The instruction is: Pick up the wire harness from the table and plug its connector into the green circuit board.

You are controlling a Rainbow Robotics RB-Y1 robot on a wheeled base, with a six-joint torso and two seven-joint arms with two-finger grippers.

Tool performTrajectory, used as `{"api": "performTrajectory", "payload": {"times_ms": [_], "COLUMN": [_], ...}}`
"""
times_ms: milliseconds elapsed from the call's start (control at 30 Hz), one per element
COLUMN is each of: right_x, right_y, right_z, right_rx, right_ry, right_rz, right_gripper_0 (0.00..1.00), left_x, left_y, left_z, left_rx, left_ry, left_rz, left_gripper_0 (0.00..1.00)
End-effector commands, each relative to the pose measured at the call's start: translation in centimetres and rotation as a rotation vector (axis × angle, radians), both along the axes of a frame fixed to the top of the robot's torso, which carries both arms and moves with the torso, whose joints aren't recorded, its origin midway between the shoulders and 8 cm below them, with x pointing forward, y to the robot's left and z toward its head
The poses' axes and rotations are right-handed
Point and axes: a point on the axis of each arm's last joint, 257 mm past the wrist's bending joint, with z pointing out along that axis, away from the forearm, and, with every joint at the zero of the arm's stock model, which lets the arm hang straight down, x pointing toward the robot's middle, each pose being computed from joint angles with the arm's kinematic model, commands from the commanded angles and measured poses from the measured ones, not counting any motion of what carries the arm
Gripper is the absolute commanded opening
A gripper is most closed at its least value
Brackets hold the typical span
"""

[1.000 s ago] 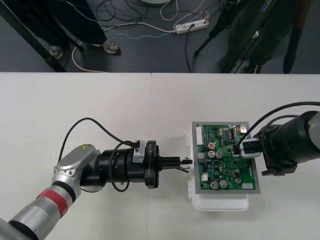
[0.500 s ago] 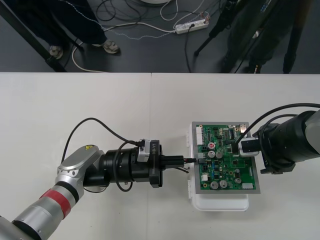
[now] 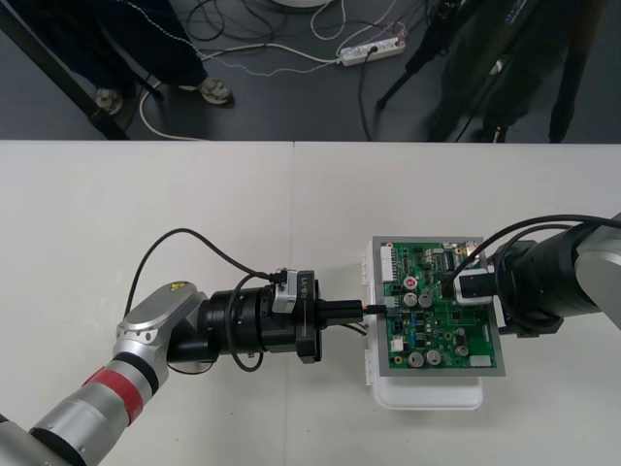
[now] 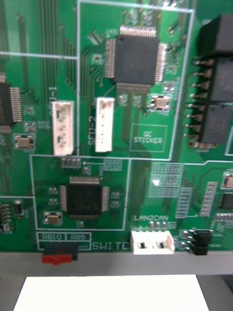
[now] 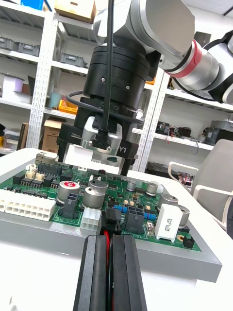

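The green circuit board (image 3: 437,316) sits on its white base (image 3: 427,393) at the table's right. My left gripper (image 3: 367,309) reaches level to the board's left edge, shut on the wire harness (image 3: 384,307). In the left wrist view the left gripper (image 5: 110,239) has its black fingers (image 5: 131,272) pressed together with a red wire (image 5: 105,234) between them. The black plug (image 5: 112,221) stands against a dark connector at the board's (image 5: 141,201) near edge; I cannot tell whether it is seated. My right gripper (image 3: 454,285) hangs over the board's right half, seen again as the other gripper (image 5: 99,146). The board (image 4: 145,160) is close under the right wrist camera.
Silver capacitors (image 5: 97,192) and a long white connector (image 5: 26,209) stand on the board beside the plug. The left arm's black cable (image 3: 184,238) loops above the pale table (image 3: 194,184). The base's white lip (image 4: 111,291) sticks out past the board's edge.
My left gripper has slid right with the harness, bringing the plug up to the board's left edge. The right gripper has shifted slightly left over the board.
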Motion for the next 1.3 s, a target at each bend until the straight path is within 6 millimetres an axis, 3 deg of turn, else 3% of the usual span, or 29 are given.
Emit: {"api": "performTrajectory", "payload": {"times_ms": [33,333,567,1300], "right_x": [-0.8,-1.2,-0.5,-0.5], "right_y": [0.2,0.3,1.6,1.2], "right_z": [0.3,0.3,0.8,0.7], "right_rx": [-0.001,0.015,0.063,0.061], "right_ry": [-0.003,0.000,-0.025,-0.028], "right_rz": [0.015,0.007,-0.016,-0.036], "right_gripper_0": [1.00,1.00,1.00,1.00], "left_x": [-0.2,-0.3,-0.4,0.0], "left_y": [-2.5,-2.5,-2.5,-2.5], "left_z": [1.2,0.8,0.6,0.4], "left_rx": [-0.006,0.009,0.015,0.027], "left_ry": [-0.056,-0.058,-0.061,-0.062], "left_rz": [-0.026,-0.031,-0.033,-0.022], "left_gripper_0": [0.00,0.00,0.00,0.00]}}
